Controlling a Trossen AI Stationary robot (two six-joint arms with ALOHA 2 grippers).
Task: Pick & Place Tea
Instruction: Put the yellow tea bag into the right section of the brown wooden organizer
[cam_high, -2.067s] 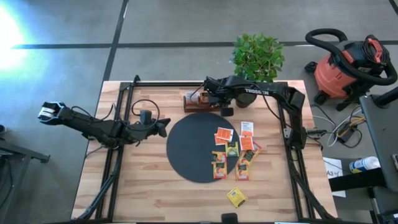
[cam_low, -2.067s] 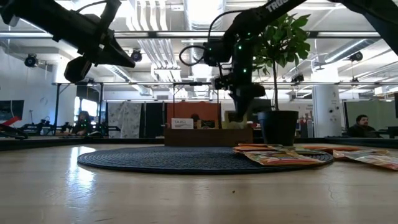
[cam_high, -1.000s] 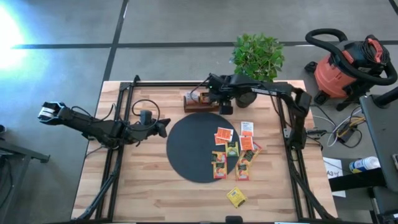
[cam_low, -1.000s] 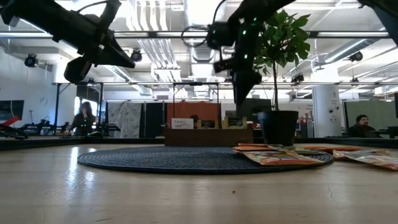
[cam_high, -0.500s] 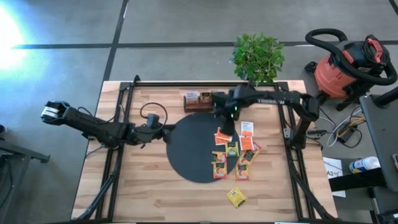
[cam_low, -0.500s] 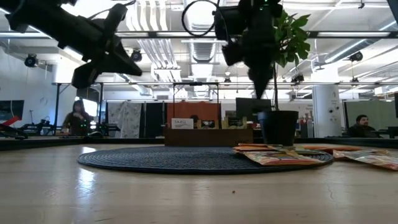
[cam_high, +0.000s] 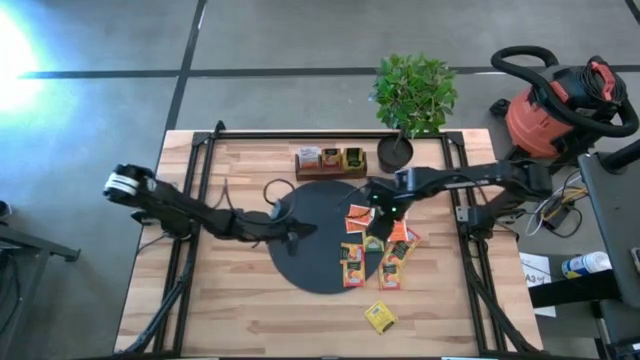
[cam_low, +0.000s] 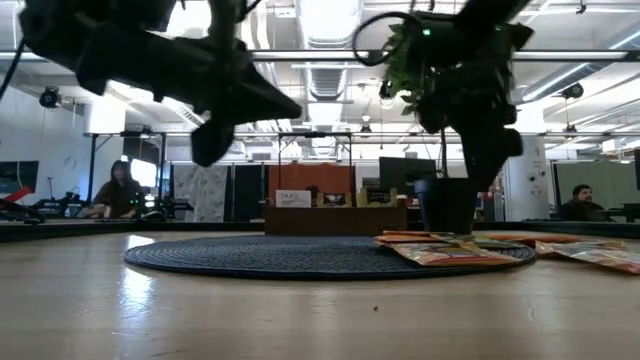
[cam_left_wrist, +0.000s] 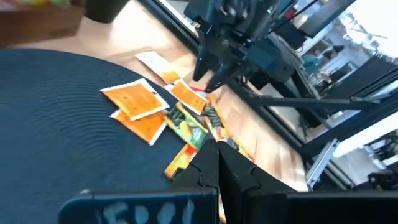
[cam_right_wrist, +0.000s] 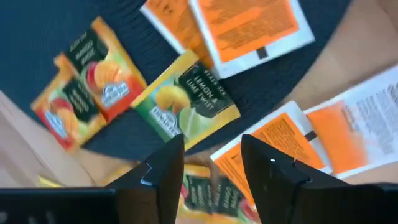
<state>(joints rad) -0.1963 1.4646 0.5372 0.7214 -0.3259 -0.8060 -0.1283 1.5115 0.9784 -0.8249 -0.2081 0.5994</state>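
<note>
We see the right hand (cam_high: 375, 228) hanging over the cluster of tea sachets (cam_high: 377, 243) at the right edge of the round black mat (cam_high: 310, 245), its fingers (cam_right_wrist: 166, 165) parted a moderate way and holding nothing; a green-and-yellow lemon and lime sachet (cam_right_wrist: 186, 107) lies just ahead of them. The sachets lie flat, some on the mat, some on the wooden worktop (cam_high: 250, 310) beside it, one yellow sachet (cam_high: 379, 316) apart nearer the front. The left hand (cam_high: 300, 231) reaches over the mat's left part, fingers pressed together, empty. The small wooden box (cam_high: 330, 163) sits behind the mat.
</note>
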